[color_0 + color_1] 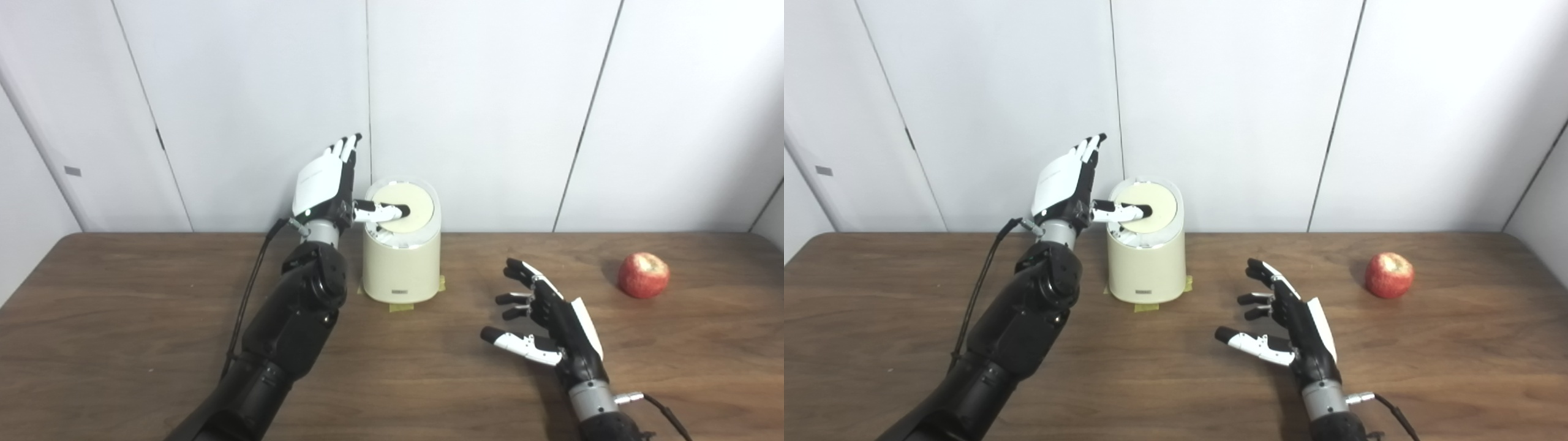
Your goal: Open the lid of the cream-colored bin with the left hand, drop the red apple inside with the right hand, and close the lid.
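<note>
Pressing: my left hand (324,184), fingers apart, thumb on bin (401,269) lid (407,208).
Right hand (551,324): released, empty.
Apple (643,275): probably firm, smooth; wrap around its middle.

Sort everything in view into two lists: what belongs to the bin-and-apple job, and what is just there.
Part of the job:
- cream-colored cylindrical bin with its round lid
- red apple
- left hand, thumb on the lid
- right hand, open, above the table

Just there:
- brown wooden table
- yellow tape patches under the bin
- white wall panels
</note>
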`<state>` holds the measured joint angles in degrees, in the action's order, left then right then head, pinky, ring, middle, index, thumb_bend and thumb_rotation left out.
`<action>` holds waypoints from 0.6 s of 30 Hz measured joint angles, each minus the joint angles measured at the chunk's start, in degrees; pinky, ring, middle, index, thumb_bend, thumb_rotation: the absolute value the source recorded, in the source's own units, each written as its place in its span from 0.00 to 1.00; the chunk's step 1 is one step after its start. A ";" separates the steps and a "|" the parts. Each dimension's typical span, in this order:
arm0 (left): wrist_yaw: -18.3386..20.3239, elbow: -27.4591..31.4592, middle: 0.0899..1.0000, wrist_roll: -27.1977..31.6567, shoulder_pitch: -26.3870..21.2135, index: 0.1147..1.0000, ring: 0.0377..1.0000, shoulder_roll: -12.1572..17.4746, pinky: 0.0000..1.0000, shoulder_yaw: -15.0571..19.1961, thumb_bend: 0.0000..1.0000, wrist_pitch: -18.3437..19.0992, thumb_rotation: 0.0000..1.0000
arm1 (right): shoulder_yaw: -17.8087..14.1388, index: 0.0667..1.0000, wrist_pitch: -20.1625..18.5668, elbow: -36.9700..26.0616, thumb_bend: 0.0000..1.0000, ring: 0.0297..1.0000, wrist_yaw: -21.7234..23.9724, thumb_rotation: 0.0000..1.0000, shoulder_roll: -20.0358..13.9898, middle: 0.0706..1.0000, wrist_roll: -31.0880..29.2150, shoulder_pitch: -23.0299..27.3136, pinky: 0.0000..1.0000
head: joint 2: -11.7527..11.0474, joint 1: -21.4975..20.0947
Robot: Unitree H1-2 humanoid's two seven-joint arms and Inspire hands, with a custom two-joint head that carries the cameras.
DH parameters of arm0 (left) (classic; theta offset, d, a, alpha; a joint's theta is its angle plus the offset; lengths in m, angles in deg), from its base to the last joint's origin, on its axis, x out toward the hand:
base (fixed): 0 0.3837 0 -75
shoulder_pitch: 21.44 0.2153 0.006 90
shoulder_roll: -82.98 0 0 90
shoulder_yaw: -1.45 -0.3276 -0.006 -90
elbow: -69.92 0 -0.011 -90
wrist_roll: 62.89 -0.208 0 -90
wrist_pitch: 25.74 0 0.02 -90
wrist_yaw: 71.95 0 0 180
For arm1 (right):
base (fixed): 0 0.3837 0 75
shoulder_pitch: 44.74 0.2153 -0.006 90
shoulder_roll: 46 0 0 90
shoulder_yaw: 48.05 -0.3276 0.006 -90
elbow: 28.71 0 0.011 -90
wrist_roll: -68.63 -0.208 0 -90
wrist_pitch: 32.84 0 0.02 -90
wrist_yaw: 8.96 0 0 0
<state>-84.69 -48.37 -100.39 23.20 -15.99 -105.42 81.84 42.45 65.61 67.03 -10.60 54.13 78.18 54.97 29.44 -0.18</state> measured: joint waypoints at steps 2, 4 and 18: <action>0.09 0.00 1.00 -0.80 -0.02 1.00 1.00 0.23 0.85 -0.66 1.00 0.65 0.22 | 0.04 0.84 0.00 0.00 0.77 0.66 -0.13 0.33 0.11 0.83 -0.02 0.00 0.54 | 0.17 0.09; 0.33 0.00 1.00 -1.99 -0.08 1.00 1.00 0.46 0.82 -1.59 1.00 1.94 0.20 | 0.10 0.84 0.01 0.00 0.76 0.66 -0.18 0.32 0.21 0.83 -0.10 -0.01 0.54 | 0.18 0.09; 20.44 7.00 1.00 -17.87 -4.56 1.00 1.00 6.57 0.87 -13.08 1.00 8.53 0.05 | 0.32 0.84 0.01 -0.02 0.75 0.65 -0.49 0.34 0.25 0.83 -0.01 0.00 0.54 | 0.88 0.26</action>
<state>-64.25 -41.37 -118.26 18.64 -9.41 -118.49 90.37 42.77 65.61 67.01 -11.09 54.38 78.17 54.97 30.32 0.09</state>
